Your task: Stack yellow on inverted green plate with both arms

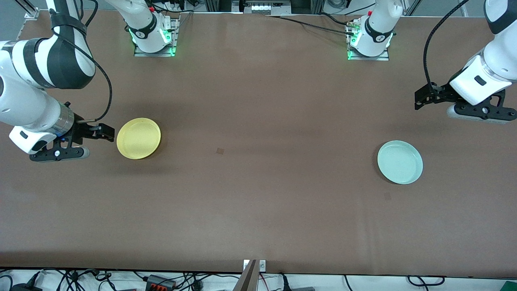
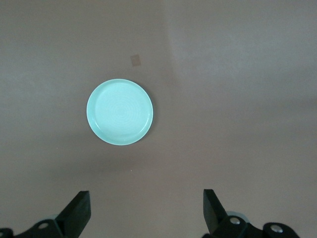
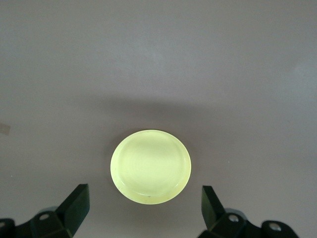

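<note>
Flipping the green plate point(image 1: 400, 162) comes first: it lies rim-up, well apart from the yellow plate point(image 1: 138, 138). The left gripper point(image 2: 146, 210), jaws apart, should take its rim; the right gripper point(image 3: 144, 207), jaws apart, waits beside yellow.

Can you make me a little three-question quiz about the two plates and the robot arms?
1. True or false: the yellow plate sits on the green plate.
2. Which plate lies nearer the front camera? A) yellow B) green
3. Fill in: the right pincer is beside the ____ plate.

Key: 1 false, they lie apart at the table's two ends. 2 B. 3 yellow. Both pincers are open; the left pincer is up above the table near the green plate.
</note>
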`<state>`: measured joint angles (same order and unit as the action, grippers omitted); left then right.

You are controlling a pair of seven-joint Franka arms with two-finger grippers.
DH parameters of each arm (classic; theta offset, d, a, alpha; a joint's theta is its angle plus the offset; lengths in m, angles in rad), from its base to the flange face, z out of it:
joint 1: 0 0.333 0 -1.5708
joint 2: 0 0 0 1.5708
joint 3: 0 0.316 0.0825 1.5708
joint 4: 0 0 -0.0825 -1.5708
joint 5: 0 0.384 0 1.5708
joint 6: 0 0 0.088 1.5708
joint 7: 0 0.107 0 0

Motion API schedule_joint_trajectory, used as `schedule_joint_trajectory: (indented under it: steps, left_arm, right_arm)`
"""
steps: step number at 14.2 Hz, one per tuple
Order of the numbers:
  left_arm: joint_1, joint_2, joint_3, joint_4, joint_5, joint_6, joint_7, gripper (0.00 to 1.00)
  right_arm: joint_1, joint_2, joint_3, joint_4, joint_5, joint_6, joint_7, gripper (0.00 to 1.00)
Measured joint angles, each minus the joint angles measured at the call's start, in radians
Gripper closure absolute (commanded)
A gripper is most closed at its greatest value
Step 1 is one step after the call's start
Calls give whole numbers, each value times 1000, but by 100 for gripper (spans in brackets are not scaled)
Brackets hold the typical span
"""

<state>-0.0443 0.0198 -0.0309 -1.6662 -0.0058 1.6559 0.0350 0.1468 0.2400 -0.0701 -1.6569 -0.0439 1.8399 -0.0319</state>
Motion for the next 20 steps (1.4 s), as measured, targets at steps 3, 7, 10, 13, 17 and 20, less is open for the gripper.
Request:
schedule_joint_trajectory:
  steps: [3,7,10,13,17,20]
  left_arm:
    - [4,81,2,107,0,0,0,0]
    - [6,140,7,156,0,-1,0,0]
    - [33,153,11,158,0,-2,0,0]
    - [89,187,14,156,-2,-11,15,0]
    - [156,284,15,152,-33,-11,114,0]
    - [205,393,15,148,-92,18,146,0]
  right_arm:
    - [0,1,0,2,0,0,0,0]
    - [1,2,1,2,0,0,0,0]
    - [1,25,1,1,0,-1,0,0]
    - [-1,89,-2,-1,0,-1,1,0]
    - [-43,172,-14,-10,0,-5,2,0]
    - [-88,245,-15,-21,9,-5,2,0]
